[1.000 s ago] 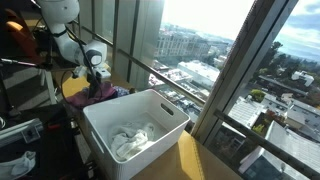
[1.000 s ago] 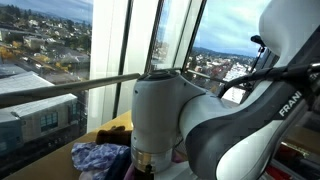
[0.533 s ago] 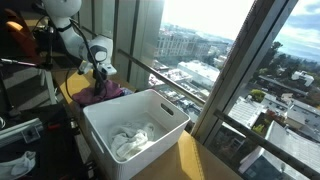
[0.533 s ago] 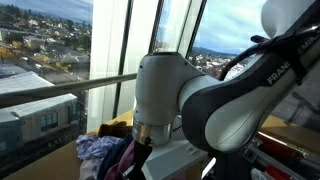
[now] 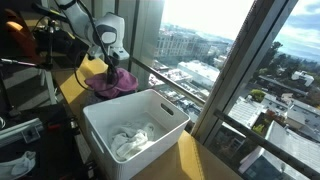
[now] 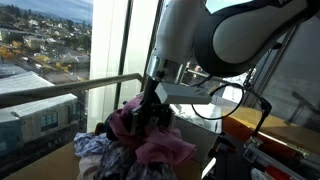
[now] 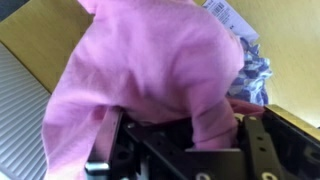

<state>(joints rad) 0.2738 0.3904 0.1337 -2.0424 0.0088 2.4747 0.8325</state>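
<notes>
My gripper (image 5: 110, 67) is shut on a pink cloth (image 5: 113, 83) and holds it up off a pile of clothes on the yellow tabletop (image 5: 72, 88). In an exterior view the gripper (image 6: 151, 98) hangs from the arm, with the pink cloth (image 6: 150, 138) drooping below it over a blue patterned cloth (image 6: 93, 150). In the wrist view the pink cloth (image 7: 150, 60) fills most of the picture. It is pinched at the gripper (image 7: 185, 125) between the black fingers (image 7: 256, 140), and the blue patterned cloth (image 7: 256, 75) shows behind it.
A white plastic bin (image 5: 108, 160) with white cloths (image 5: 130, 140) in it stands next to the pile. Tall windows with a metal rail (image 6: 60, 92) run along the table's far edge. Dark equipment (image 5: 20, 60) stands behind the arm.
The gripper has shut on the pink cloth and risen, pulling it up from the pile. The arm has swung toward the window side.
</notes>
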